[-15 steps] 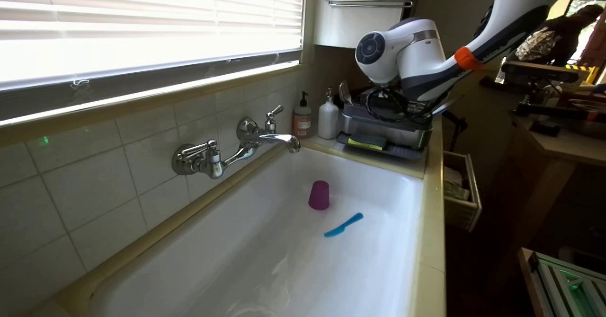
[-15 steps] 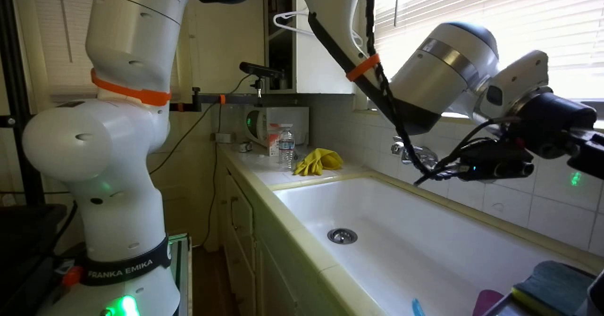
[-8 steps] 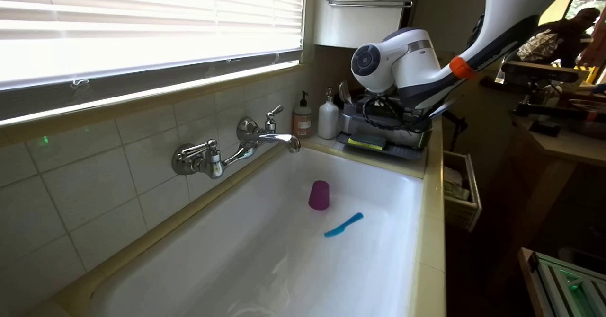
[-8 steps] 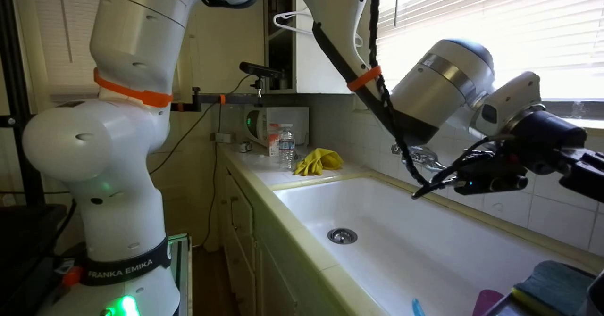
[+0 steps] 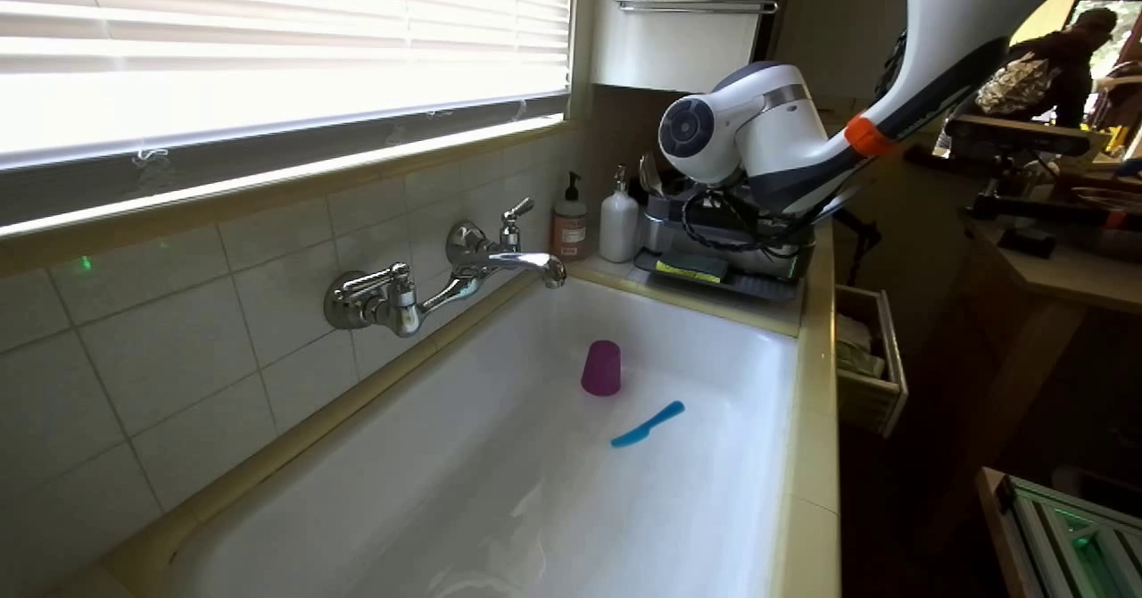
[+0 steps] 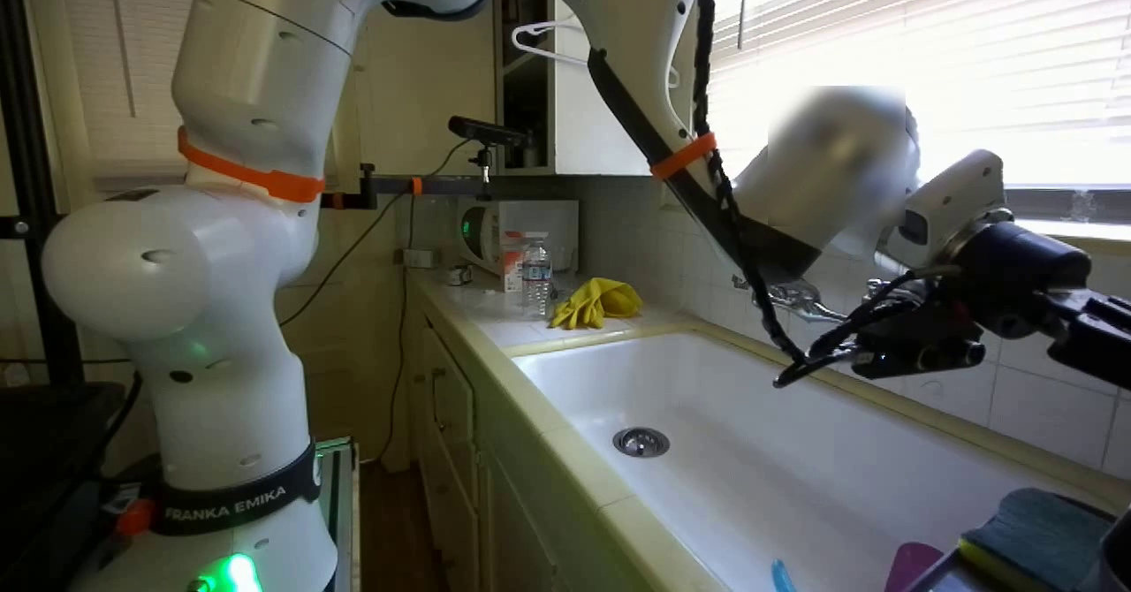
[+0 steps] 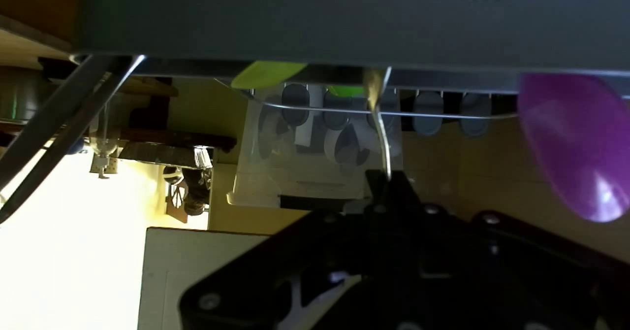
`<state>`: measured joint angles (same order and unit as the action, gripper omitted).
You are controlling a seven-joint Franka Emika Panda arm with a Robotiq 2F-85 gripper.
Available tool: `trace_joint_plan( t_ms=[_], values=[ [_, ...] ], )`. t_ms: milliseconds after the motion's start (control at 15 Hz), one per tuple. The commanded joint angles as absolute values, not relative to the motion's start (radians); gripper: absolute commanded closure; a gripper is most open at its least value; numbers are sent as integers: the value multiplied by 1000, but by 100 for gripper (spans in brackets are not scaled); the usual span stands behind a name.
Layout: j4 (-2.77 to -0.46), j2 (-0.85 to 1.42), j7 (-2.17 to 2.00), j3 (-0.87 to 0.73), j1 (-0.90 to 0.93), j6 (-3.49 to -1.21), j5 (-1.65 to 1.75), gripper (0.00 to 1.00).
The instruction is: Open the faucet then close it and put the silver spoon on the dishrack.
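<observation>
Bright light comes through the blinds (image 5: 285, 53) and shines on the white sink (image 5: 571, 509). On the wall we see the faucet (image 5: 508, 260), and no water comes out, so we guess it is off. Our one arm (image 5: 785, 125) hangs by the dishrack (image 7: 295, 24), well apart from the faucet.

For the next move, what counts most is how the silver spoon (image 7: 375, 96) sits with the dishrack. Our wrist view shows the room upside down, so we think the spoon hangs down from the gripper (image 7: 388, 177), with its wide end low. Its long line runs from the gripper to the dishrack's edge and leans only a little. We see the wide end partly hidden by the near gray wall, and a thin wire (image 7: 325, 109) runs behind the spoon, so we judge that it is in between them.

Our gripper is pinched tight on the thin end of the handle. So the spoon is right at the tips of the tool, not off to one side. We cannot tell if its low end touches anything. We think we should go down gently and then let go; the spoon could snag on the wire.
</observation>
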<state>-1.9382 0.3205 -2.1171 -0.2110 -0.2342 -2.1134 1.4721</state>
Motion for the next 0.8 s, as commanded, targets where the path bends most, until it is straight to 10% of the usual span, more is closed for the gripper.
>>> trace_joint_plan(
  t_ms=[0, 400, 467, 733],
  values=[
    [-1959, 342, -2172, -209, -241, -2129, 1497, 99],
    [-1962, 349, -2192, -207, -241, -2121, 1507, 99],
    [-1963, 349, -2190, -206, -240, -2119, 1504, 72],
    [-1979, 353, -2189, -205, -239, -2117, 1505, 47]
  ],
)
